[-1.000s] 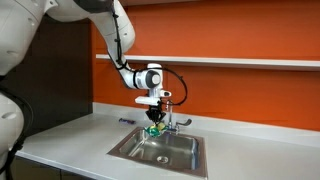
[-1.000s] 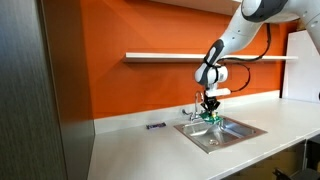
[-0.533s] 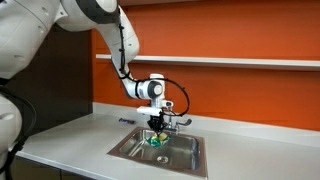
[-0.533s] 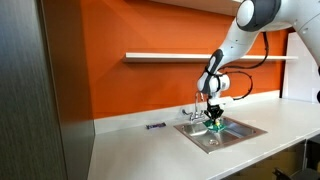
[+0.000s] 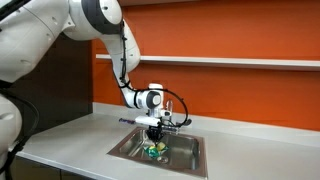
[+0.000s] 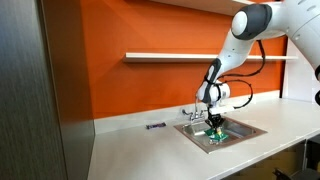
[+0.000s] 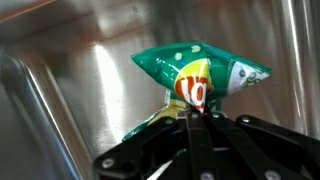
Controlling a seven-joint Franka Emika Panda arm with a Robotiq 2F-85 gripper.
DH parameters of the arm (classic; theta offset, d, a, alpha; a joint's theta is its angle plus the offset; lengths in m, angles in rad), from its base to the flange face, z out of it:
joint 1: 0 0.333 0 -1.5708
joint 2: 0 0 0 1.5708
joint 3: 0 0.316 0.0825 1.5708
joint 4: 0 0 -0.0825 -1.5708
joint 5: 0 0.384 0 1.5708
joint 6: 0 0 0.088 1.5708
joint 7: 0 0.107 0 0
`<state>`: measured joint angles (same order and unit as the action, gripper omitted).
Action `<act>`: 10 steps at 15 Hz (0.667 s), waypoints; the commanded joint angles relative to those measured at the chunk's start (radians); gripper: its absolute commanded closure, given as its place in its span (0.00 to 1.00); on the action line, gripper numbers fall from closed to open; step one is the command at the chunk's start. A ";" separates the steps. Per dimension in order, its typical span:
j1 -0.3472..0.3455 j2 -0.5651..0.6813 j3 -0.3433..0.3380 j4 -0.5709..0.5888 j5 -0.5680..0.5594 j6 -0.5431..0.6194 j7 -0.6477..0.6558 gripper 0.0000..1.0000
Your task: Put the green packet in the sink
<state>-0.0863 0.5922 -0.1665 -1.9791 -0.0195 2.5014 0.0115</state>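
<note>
The green packet (image 7: 200,75) is a crinkled green snack bag with a red and yellow logo. My gripper (image 7: 195,118) is shut on its lower edge in the wrist view, with shiny steel behind it. In both exterior views the gripper (image 5: 154,140) (image 6: 213,128) is lowered into the steel sink (image 5: 185,158) (image 6: 247,131), and the packet (image 5: 153,150) (image 6: 214,133) hangs from it just above or at the basin floor. I cannot tell whether the packet touches the bottom.
A faucet (image 5: 172,122) stands at the sink's back rim, close to my wrist. A small dark object (image 6: 156,126) lies on the white counter near the orange wall. A shelf (image 6: 170,58) runs along the wall above. A dark cabinet (image 6: 40,100) stands at the counter's end.
My gripper has moved down with the green packet, from above the sink rim into the basin. It stays shut on the packet.
</note>
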 commanded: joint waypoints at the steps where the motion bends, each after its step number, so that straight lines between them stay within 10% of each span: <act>1: -0.021 0.020 0.021 -0.010 0.005 0.039 0.010 1.00; 9: -0.017 0.055 0.016 -0.021 0.001 0.071 0.012 0.98; 10: -0.015 0.053 0.014 -0.023 -0.001 0.071 0.015 0.72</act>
<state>-0.0863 0.6515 -0.1652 -1.9923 -0.0193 2.5527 0.0115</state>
